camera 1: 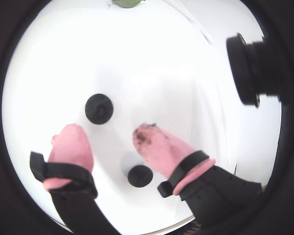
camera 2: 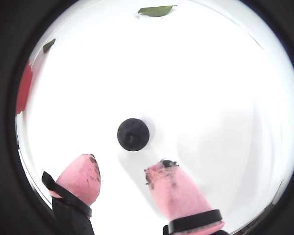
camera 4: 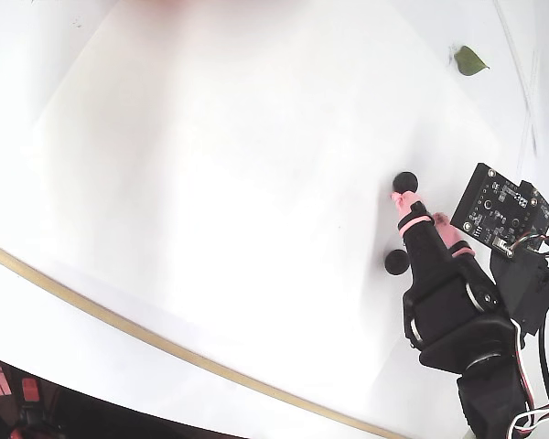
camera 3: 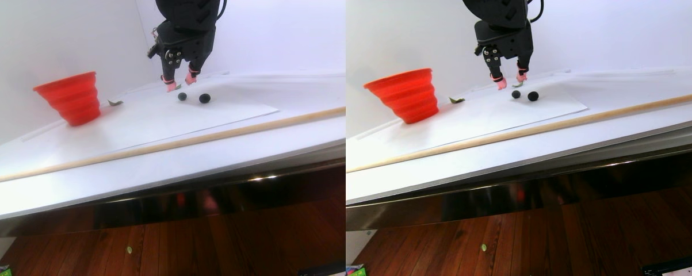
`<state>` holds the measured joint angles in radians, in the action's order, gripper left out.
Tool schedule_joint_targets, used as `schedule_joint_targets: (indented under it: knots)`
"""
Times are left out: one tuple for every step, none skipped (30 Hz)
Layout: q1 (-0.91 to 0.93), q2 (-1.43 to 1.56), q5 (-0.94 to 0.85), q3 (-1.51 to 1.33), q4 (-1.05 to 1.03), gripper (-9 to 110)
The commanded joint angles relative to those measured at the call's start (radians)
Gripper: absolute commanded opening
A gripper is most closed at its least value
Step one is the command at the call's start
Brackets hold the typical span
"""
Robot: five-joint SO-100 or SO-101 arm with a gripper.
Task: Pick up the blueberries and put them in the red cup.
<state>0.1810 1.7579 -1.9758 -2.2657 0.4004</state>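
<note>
Stereo pair view: cup [camera 3: 71, 96] left, two blueberries [camera 3: 182, 97] [camera 3: 205, 98] right, pincer [camera 3: 178, 84] above them.

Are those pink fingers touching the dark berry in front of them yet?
Apart. In a wrist view, white table shows all around the blueberry, which sits ahead of the open gripper, clear of both pink fingertips.

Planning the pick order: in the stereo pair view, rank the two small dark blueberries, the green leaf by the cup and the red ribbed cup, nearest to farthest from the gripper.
From the gripper:
1. Left dark round blueberry, just below the fingertips.
2. Right blueberry, off to the right.
3. Green leaf, left, beside the cup.
4. Red ribbed cup, far left.
</note>
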Motion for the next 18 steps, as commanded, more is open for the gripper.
schedule_joint_targets:
  knots:
    - [0.003, 0.008, -0.002, 0.086, 0.025, 19]
    - [0.003, 0.002, 0.0, 0.094, 0.025, 19]
    - [0.003, -0.003, 0.002, 0.1, 0.026, 19]
    - [0.003, -0.009, 0.005, 0.106, 0.026, 19]
    - [0.003, -0.015, 0.005, 0.11, 0.026, 19]
    - [0.003, -0.02, 0.006, 0.115, 0.026, 19]
    - [0.003, -0.025, 0.006, 0.118, 0.026, 19]
    - [0.003, -0.032, 0.008, 0.124, 0.028, 20]
    - [0.003, -0.038, 0.008, 0.13, 0.029, 20]
    - [0.003, -0.044, 0.008, 0.135, 0.029, 20]
    - [0.002, -0.051, 0.008, 0.141, 0.029, 20]
    - [0.002, -0.06, 0.008, 0.146, 0.031, 20]
    - [0.002, -0.064, 0.008, 0.15, 0.034, 20]
    - [0.002, -0.072, 0.008, 0.155, 0.035, 20]
    - [0.0, -0.078, 0.008, 0.161, 0.037, 20]
    - [0.0, -0.086, 0.008, 0.166, 0.04, 20]
    - [0.0, -0.089, 0.008, 0.169, 0.04, 20]
    - [0.0, -0.095, 0.008, 0.173, 0.04, 20]
